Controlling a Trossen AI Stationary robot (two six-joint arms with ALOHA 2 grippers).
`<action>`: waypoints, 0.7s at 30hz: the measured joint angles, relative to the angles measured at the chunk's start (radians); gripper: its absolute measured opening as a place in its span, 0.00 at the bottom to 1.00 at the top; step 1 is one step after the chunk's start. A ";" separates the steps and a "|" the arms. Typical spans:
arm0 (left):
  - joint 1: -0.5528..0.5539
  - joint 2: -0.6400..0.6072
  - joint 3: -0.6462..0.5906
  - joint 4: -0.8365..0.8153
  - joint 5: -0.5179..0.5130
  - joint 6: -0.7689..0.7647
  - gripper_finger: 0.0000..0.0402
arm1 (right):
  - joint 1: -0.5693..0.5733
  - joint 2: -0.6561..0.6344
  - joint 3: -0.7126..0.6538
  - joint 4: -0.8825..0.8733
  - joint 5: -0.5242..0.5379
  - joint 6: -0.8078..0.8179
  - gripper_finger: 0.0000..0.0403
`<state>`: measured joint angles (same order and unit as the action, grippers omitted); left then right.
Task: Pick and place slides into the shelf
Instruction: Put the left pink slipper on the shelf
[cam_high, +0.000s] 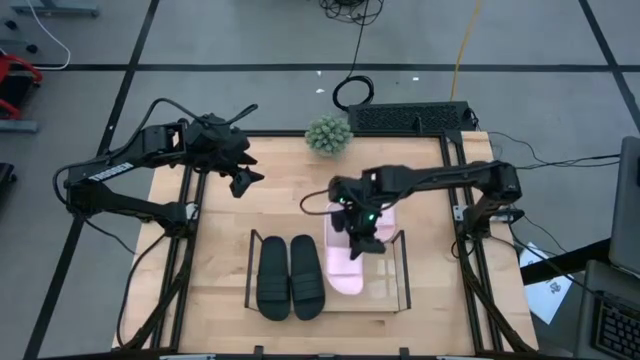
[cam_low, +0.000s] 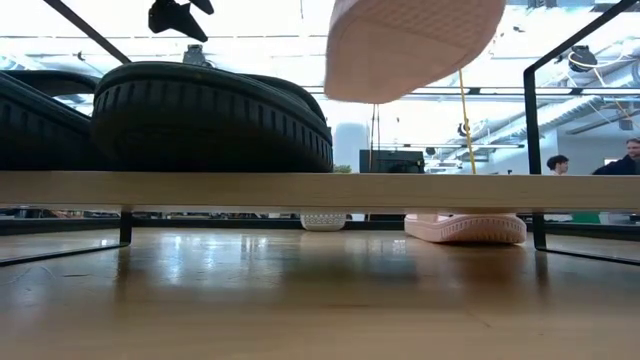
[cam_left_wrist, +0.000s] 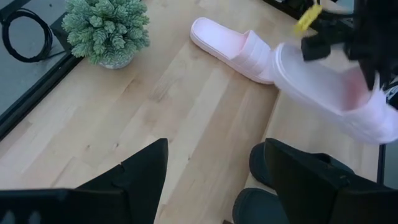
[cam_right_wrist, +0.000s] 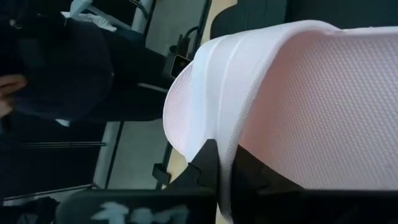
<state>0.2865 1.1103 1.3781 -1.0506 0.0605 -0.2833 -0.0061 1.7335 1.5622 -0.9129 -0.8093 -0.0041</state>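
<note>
Matte black slides (cam_high: 290, 276) on a glossy, clear-panelled shelf (cam_high: 402, 272).

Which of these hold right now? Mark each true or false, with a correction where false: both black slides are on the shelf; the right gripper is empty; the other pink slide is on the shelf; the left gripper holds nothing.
1. Both black slides are on the shelf. True.
2. The right gripper is empty. False: it grips a pink slide, held above the shelf.
3. The other pink slide is on the shelf. False: it lies on the table beyond it.
4. The left gripper holds nothing. True: open, near the plant.
</note>
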 joint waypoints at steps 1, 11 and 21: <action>0.000 0.000 0.000 0.000 0.000 -0.006 0.66 | 0.010 0.013 0.000 0.016 0.001 0.011 0.00; -0.001 0.000 0.000 0.000 0.018 -0.012 0.66 | 0.047 0.118 -0.016 0.079 -0.003 0.067 0.00; -0.001 0.000 0.000 0.000 0.018 0.001 0.66 | 0.069 0.118 -0.097 0.132 -0.033 0.125 0.00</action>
<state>0.2859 1.1107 1.3781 -1.0508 0.0788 -0.2827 0.0624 1.8518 1.4651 -0.7812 -0.8420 0.1207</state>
